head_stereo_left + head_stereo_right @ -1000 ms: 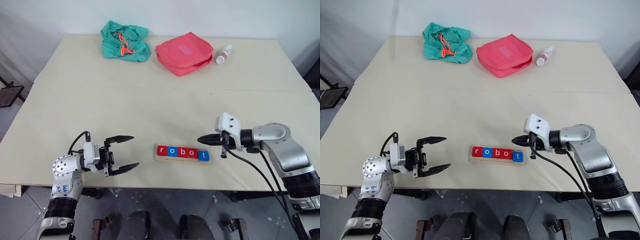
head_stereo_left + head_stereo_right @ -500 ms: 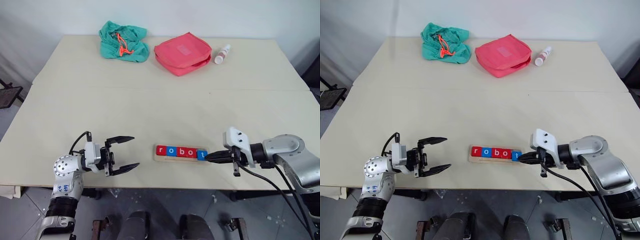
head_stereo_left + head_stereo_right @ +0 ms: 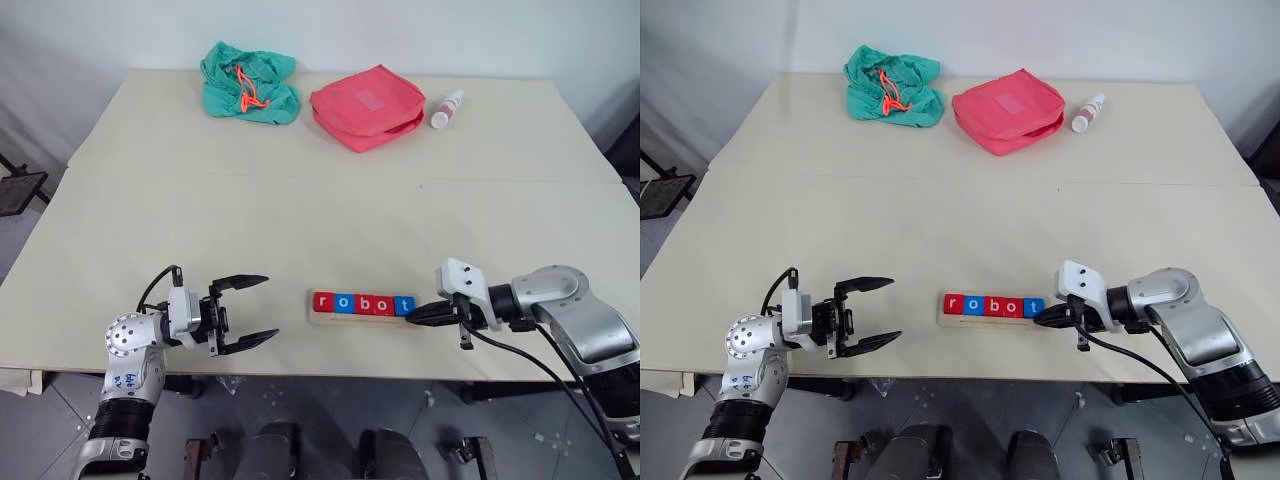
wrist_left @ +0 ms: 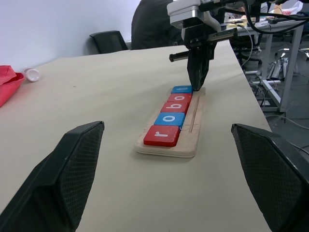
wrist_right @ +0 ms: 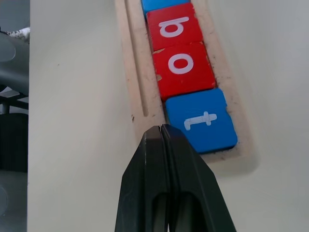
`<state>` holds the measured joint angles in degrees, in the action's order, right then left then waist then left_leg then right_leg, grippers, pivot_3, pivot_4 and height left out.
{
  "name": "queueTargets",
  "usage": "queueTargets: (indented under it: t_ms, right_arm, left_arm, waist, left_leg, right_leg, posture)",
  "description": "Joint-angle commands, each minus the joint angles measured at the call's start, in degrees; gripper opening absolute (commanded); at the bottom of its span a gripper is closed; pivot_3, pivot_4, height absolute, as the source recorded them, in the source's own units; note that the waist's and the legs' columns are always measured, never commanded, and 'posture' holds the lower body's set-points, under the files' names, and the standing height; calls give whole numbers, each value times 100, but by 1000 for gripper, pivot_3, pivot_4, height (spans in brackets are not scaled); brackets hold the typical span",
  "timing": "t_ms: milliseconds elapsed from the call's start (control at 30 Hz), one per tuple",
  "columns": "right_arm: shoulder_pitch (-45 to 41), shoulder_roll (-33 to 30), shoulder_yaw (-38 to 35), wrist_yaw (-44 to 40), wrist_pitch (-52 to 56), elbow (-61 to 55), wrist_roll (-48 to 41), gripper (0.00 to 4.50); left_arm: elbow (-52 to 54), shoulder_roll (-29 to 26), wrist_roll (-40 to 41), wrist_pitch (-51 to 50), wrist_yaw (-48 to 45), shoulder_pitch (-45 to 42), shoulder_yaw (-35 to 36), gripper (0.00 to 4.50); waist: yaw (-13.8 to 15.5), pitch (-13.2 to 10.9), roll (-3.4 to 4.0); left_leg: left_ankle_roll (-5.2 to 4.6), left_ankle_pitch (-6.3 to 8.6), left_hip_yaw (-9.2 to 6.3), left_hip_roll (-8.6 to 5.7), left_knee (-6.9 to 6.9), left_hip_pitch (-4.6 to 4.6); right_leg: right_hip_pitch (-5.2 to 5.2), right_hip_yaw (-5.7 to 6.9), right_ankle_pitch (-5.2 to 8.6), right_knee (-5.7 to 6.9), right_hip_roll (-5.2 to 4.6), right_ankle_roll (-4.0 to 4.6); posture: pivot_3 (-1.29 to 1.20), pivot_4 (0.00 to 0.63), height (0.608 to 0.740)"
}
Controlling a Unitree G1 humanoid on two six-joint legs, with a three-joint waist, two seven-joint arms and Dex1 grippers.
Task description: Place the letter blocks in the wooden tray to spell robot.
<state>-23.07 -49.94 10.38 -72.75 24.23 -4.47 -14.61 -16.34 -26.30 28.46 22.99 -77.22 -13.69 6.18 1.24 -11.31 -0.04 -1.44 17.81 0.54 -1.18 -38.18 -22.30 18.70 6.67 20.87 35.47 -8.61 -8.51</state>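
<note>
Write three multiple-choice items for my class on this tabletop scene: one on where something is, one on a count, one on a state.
1. Where is the pink pouch?
A. At the far side of the table, between the green cloth and the small bottle
B. Inside the wooden tray
C. In the left tool

2. How many letter blocks are blue?
A. One
B. Two
C. Four

3. How does the right tool stand?
A. Wide open
B. Shut on a block
C. Shut, its tip at the t block

Answers: 1 A, the pouch lies between cloth and bottle; 2 B, the first o and the t are blue; 3 C, its fingers meet with nothing between them.
</note>
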Motion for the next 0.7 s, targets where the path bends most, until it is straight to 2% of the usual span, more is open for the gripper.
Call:
queueTargets:
  t_ms: [33,267,467,600,700]
  right_arm:
    - [-28,38,-50,57,1,-106,-9,31]
    - [307,-28,-705,25,105,-555,-645,31]
    - [659,-51,-1490,-310,-840,-35,-933,31]
    - [684,-17,-1843,-939,-1666,984,-1107,931]
    - [531,125,-2122,-1433,-2486,1930,-1265,1963]
  left_arm:
    - [165,-46,38,16,36,44,52,4500]
    - [153,-78,44,-85,57,32,48,4500]
    - [330,-328,74,-572,342,106,210,4500]
    - [118,-433,-83,-494,680,21,388,4500]
    - [51,-413,62,-563,877,-66,605,4500]
  waist:
    - [0,0,0]
    - [11,0,0]
    - [10,0,0]
    - [14,0,0]
    - [10,-1,-1]
  left_leg:
    - [0,0,0,0,0,0]
    - [0,0,-2,-1,1,-2]
    - [0,0,-3,-1,2,0]
    - [0,0,-1,0,2,1]
    - [-1,0,-3,-2,1,2]
  right_leg:
    - [0,0,0,0,0,0]
    - [0,1,0,0,-1,0]
    - [-3,2,0,-2,0,0]
    - [-4,2,0,-2,0,0]
    - [-10,4,0,-6,-1,0]
  posture:
    - [0,150,740]
    - [0,150,740]
    - [0,150,740]
    - [0,150,740]
    - [0,150,740]
